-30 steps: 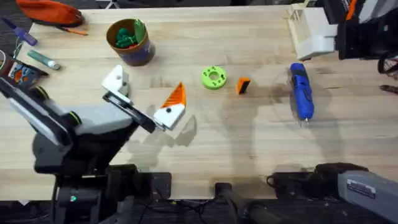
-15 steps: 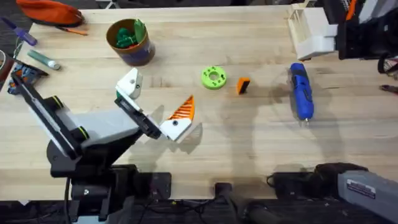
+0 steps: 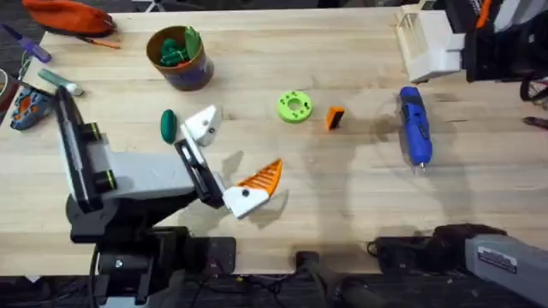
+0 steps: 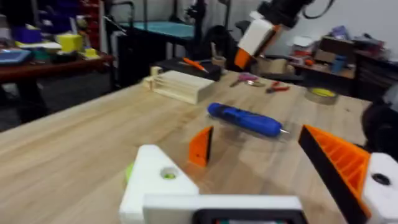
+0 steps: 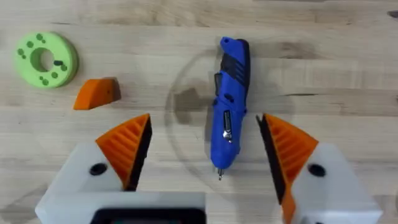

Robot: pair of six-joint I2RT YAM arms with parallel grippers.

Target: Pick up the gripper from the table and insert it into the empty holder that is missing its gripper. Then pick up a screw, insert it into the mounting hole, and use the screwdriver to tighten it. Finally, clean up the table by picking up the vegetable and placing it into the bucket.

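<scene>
Directly between right fingers (image 5: 206,162): screwdriver (image 5: 229,102).

Bench (image 3: 342,201): pale wood planks, bare grain between items.

Lime-green disc (image 3: 294,106): flat on the bench, centre hole ringed by small holes. It lies ahead of the left fingers (image 3: 204,126), near but not touching. In the right wrist view the disc (image 5: 46,59) sits ahead of the right fingers (image 5: 127,146), off to one side.

Pale slotted rack (image 3: 428,43): far corner of the bench, well apart from the left fingers.

Orange-red pouch (image 3: 68,15), purple pen (image 3: 26,44), grey-green marker (image 3: 60,79): grouped at the opposite far corner, well beyond the left fingers.

Yellow tape roll (image 4: 322,93): on the same bench, beyond the screwdriver.
</scene>
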